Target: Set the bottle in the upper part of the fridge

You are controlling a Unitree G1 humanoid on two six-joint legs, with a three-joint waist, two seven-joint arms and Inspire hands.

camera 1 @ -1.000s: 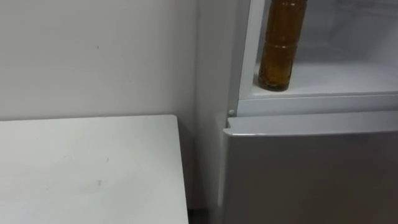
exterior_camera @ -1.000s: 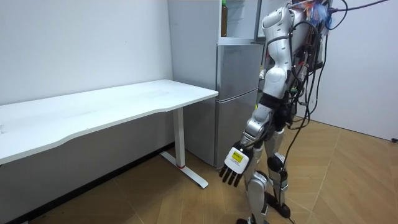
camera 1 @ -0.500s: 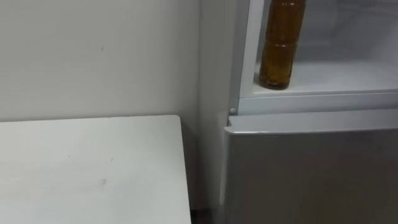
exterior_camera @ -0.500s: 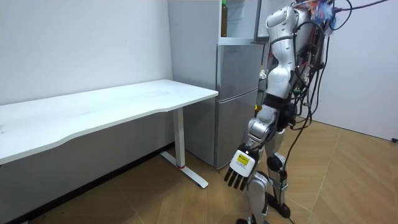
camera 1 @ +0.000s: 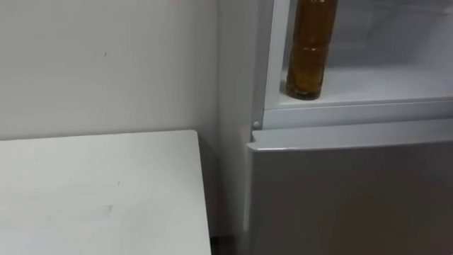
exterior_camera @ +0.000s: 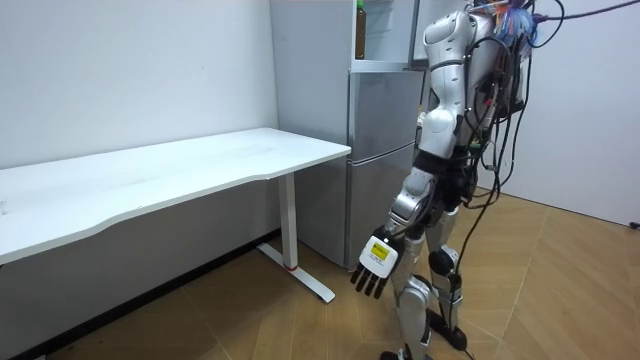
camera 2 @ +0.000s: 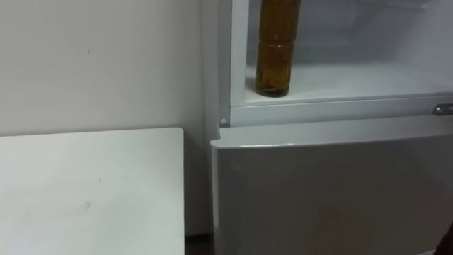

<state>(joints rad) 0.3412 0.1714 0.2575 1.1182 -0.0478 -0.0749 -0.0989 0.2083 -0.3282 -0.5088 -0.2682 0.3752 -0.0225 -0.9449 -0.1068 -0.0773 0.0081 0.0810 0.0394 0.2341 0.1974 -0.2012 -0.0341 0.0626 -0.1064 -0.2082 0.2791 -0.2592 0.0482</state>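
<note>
The bottle [camera 1: 308,49] already stands upright inside the upper fridge [camera 1: 368,85], on the white shelf close to its front left corner, with nothing touching it. We judge the placing step done: what is left, if anything, is to shut the upper compartment, which lies open to our eye views above the closed lower door [camera 1: 354,191].

That next move calls for the right arm, already raised, to reach the door of the upper compartment, and for the door to swing past the bottle without knocking it. The bottle sits near the shelf's front edge, so there looks to be little room to spare.

In the room view we stand upright facing the fridge, with the counter [exterior_camera: 200,165] off to our left. Our left hand [exterior_camera: 375,268] hangs low beside the leg on a slightly bent arm, well below the counter top and well apart from the fridge. Its fingers are straight and a little spread, pointing at the floor, and it holds nothing.
</note>
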